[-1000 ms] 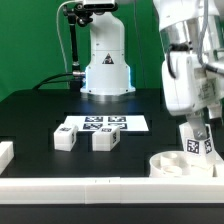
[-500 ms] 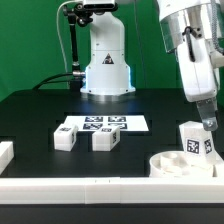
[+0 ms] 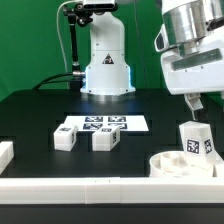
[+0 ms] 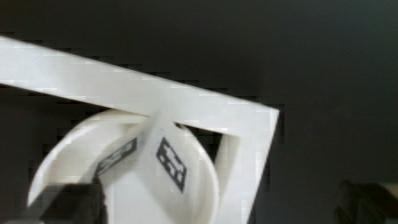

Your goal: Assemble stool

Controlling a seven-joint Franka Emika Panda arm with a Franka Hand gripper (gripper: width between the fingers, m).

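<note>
The round white seat disc [image 3: 168,164] lies at the front of the exterior view's right, beside the border bar. One white tagged leg [image 3: 196,140] stands upright on it. My gripper [image 3: 196,102] hangs open and empty just above that leg, not touching it. Two more tagged legs [image 3: 66,138] [image 3: 104,140] lie loose on the black table toward the exterior view's left. In the wrist view the seat disc [image 4: 86,150] and the standing leg [image 4: 171,158] show below my gripper [image 4: 214,206], with the dark fingers far apart at the picture's edges.
The marker board [image 3: 100,124] lies behind the two loose legs. A long white border bar [image 3: 90,188] runs along the table's front; its corner shows in the wrist view [image 4: 196,98]. A white block [image 3: 5,153] sits at the far left. The arm's base [image 3: 105,70] stands at the back.
My gripper was down around the upright leg on the seat disc. It has let go and risen straight up. The leg stays standing on the disc.
</note>
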